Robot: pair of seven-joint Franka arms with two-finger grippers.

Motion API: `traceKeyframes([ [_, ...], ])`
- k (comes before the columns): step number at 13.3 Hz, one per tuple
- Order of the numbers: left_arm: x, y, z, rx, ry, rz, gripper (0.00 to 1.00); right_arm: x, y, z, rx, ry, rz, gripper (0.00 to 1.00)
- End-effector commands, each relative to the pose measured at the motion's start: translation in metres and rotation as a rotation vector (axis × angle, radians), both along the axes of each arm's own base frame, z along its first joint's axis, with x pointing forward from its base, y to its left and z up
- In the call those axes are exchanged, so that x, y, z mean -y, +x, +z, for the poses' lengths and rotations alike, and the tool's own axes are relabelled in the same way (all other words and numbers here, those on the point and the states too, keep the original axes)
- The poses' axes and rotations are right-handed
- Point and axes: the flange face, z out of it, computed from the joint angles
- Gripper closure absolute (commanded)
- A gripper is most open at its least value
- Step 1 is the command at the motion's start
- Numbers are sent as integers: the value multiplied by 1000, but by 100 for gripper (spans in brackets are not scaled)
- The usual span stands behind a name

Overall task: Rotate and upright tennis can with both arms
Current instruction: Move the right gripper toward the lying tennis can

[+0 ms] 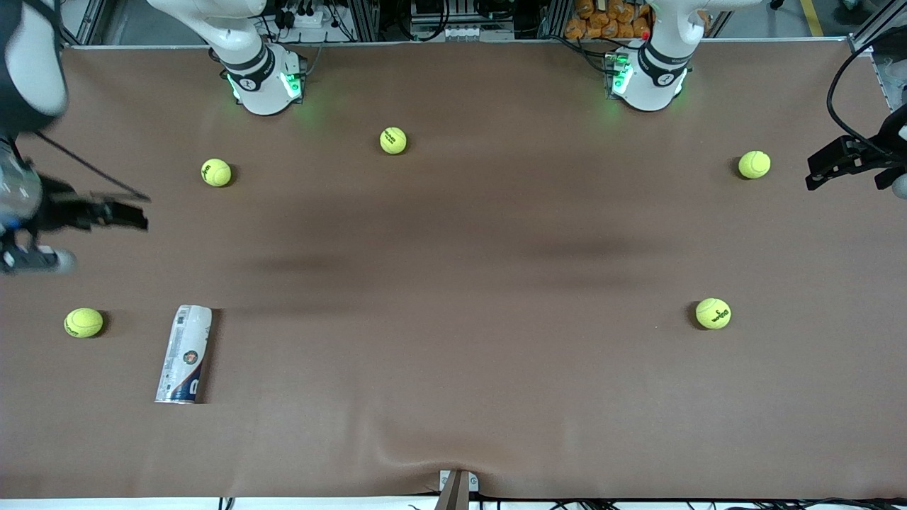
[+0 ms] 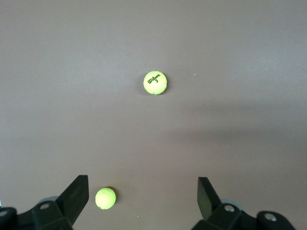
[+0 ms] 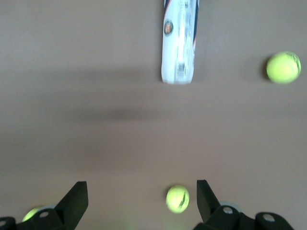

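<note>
My right gripper (image 3: 139,201) hangs with its black fingers spread wide and nothing between them, over the table edge at the right arm's end. My left gripper (image 2: 143,199) is just as wide apart and empty, over the edge at the left arm's end. The slim clear plastic tennis can (image 1: 185,354) with its white and navy label lies on its side on the brown table (image 1: 453,283), near the front-camera corner at the right arm's end. I count five yellow-green tennis balls (image 1: 393,140) and one can.

White arms (image 1: 248,53), green-lit bases, black claws (image 1: 120,212), black cables.
</note>
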Motion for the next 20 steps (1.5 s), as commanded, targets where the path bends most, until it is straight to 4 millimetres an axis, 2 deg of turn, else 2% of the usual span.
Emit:
traceKeyframes([
  [1, 3, -3, 4, -2, -10, -4, 0, 24, 32, -58, 10, 5, 28, 0],
  [3, 4, -2, 4, -3, -11, -4, 0, 38, 52, -100, 38, 11, 6, 0],
  [6, 4, -2, 3, -2, -16, -4, 0, 42, 76, -167, 93, 18, 9, 0],
  [9, 3, -2, 3, -2, -33, 1, 0, 48, 88, -214, 131, 27, 52, 0],
  [11, 2, -1, 2, -3, -33, 4, 0, 48, 90, -236, 136, 32, 64, 0],
  [15, 3, 0, 3, -3, -26, 1, 0, 62, 92, -274, 155, 41, 117, 0],
  [20, 4, 1, 3, -3, -25, -4, 0, 67, 90, -300, 159, 45, 134, 0],
])
